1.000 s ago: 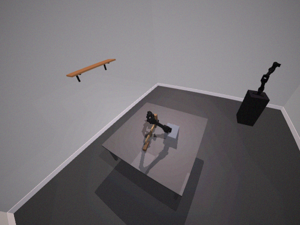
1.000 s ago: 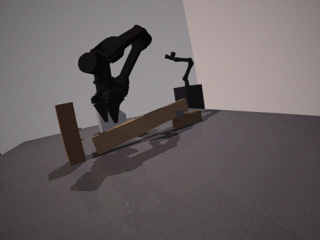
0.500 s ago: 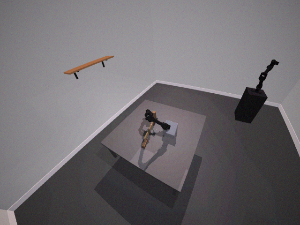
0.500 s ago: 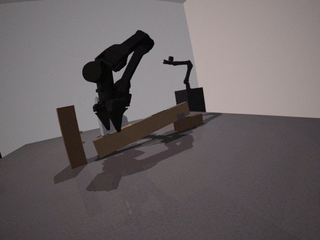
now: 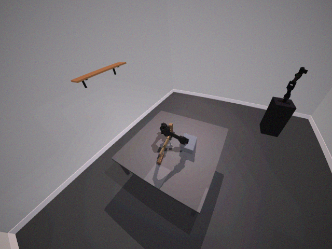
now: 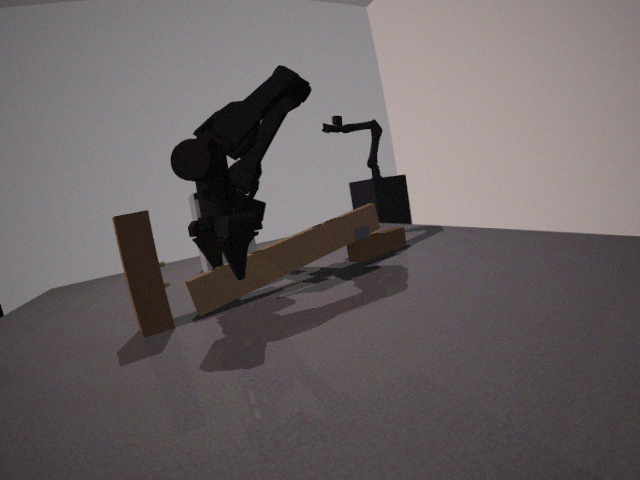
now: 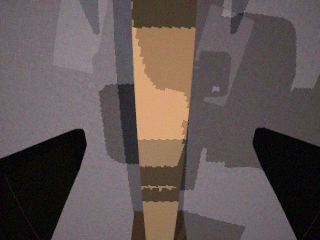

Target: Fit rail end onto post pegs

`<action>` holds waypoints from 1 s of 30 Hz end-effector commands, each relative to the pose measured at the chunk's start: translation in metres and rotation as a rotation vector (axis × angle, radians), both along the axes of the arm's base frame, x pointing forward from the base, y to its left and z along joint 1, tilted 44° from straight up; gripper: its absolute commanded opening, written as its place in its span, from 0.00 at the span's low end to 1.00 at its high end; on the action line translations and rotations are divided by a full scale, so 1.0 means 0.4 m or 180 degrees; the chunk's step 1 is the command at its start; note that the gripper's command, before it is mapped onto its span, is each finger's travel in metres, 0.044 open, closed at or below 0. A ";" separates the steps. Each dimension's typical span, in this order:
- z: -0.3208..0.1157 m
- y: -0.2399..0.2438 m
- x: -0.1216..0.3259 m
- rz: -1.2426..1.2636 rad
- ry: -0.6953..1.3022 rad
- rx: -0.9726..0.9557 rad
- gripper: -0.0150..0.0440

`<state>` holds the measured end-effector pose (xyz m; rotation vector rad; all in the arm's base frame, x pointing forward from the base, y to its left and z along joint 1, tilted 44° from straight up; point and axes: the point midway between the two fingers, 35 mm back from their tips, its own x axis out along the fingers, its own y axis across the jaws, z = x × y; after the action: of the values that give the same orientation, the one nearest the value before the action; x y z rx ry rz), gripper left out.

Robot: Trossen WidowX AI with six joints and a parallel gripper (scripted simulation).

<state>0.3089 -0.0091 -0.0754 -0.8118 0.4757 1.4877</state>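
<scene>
The wooden rail point(image 5: 164, 147) point(image 6: 289, 261) point(image 7: 162, 115) slopes down from the bracket point(image 6: 361, 233) on the low footboard block point(image 6: 382, 243) point(image 5: 160, 161) to the table, where its near end rests. The upright post point(image 6: 143, 273) point(image 5: 170, 125) stands a short gap from that end. Its upper peg point(image 6: 162, 264) and lower peg point(image 6: 166, 284) point towards the rail. My gripper point(image 6: 227, 272) point(image 7: 171, 137) is wide open, pointing down over the lower part of the rail. One finger stands on each side of it, with space on both sides. The holes in the rail's end are hidden.
A pale grey wedge-shaped block point(image 5: 191, 143) stands at the arm's base, beside the rail on the table point(image 5: 193, 184) point(image 6: 413, 361). Away from the table, a second black arm stands on a dark pedestal point(image 5: 277, 118) point(image 6: 395, 201). A wooden shelf point(image 5: 99, 71) hangs on the wall.
</scene>
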 end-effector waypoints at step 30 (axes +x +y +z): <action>-0.050 0.053 -0.010 -0.0006 0.0041 0.0036 0.38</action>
<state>0.3057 0.0114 -0.0952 -0.7999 0.4763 1.4946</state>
